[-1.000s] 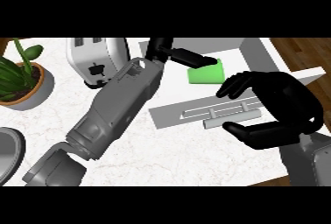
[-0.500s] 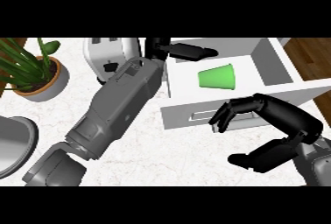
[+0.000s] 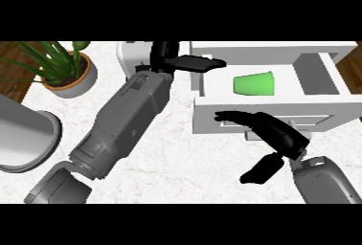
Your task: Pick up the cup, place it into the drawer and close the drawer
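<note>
So we see the white drawer [image 3: 325,115] standing open at the counter's [image 3: 184,162] far right edge. Our left hand [image 3: 170,52] hangs over the drawer's left wall with fingers straight and holding nothing, and the right hand [image 3: 279,136] is just at the drawer front, fingers relaxed and empty too. The green cup [image 3: 254,83] sits inside the drawer, near its middle.

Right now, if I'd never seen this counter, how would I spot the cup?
Look for the white drawer standing open at the right of the view. The cup sits inside it. It is a plain, bright green shape against white walls, and the only other green is the leafy potted plant far off at the left.
</note>
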### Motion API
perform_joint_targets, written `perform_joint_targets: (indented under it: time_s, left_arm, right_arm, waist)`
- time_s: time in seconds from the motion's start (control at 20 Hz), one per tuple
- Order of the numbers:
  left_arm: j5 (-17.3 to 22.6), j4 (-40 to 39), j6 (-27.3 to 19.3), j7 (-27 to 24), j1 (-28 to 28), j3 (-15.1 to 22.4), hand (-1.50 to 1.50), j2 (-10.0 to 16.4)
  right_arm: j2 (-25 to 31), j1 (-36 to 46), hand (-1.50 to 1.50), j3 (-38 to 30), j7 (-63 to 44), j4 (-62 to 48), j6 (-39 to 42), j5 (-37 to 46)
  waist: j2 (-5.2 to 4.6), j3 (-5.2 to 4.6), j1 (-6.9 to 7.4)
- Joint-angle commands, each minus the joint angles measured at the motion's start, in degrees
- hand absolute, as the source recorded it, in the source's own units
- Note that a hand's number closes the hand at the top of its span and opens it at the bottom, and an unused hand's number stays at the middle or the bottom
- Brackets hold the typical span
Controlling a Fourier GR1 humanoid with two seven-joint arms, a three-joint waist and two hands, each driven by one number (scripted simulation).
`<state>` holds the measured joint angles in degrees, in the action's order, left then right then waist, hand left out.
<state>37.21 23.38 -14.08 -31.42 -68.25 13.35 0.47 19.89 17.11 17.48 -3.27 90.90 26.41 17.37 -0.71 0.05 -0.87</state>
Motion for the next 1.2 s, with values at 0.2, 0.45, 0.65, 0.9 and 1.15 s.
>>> perform_joint_targets:
  time_s: [0.2,0.45,0.65,0.9,1.15]
  left_arm:
    - [0.7,5.4,3.7,0.4,5.8,-1.0,-1.50,2.8]
    - [0.5,8.7,4.3,-0.3,9.2,-0.8,-1.50,3.3]
    - [0.9,11.9,7.0,0.9,12.2,-0.3,-1.50,4.7]
    - [1.1,14.5,9.2,1.5,14.5,-0.1,-1.50,7.1]
    - [1.3,16.3,11.2,3.3,17.0,0.1,-1.50,9.8]
  right_arm:
    - [-1.9,7.1,1.50,3.3,11.3,-27.9,-6.8,12.4]
    - [-3.9,16.6,1.50,-0.6,19.0,-45.7,-12.2,14.1]
    - [-4.5,21.3,1.50,-5.5,24.2,-52.7,-16.7,12.5]
    - [-1.5,29.5,1.50,-12.1,26.9,-59.6,-18.4,9.6]
    - [3.7,34.8,1.50,-16.9,25.2,-63.4,-17.1,7.0]
  waist:
    - [0.24,0.06,4.73]
    - [-0.28,0.15,5.95]
    - [-0.61,0.24,7.92]
    - [-1.15,0.30,9.55]
    - [-1.31,0.28,11.23]
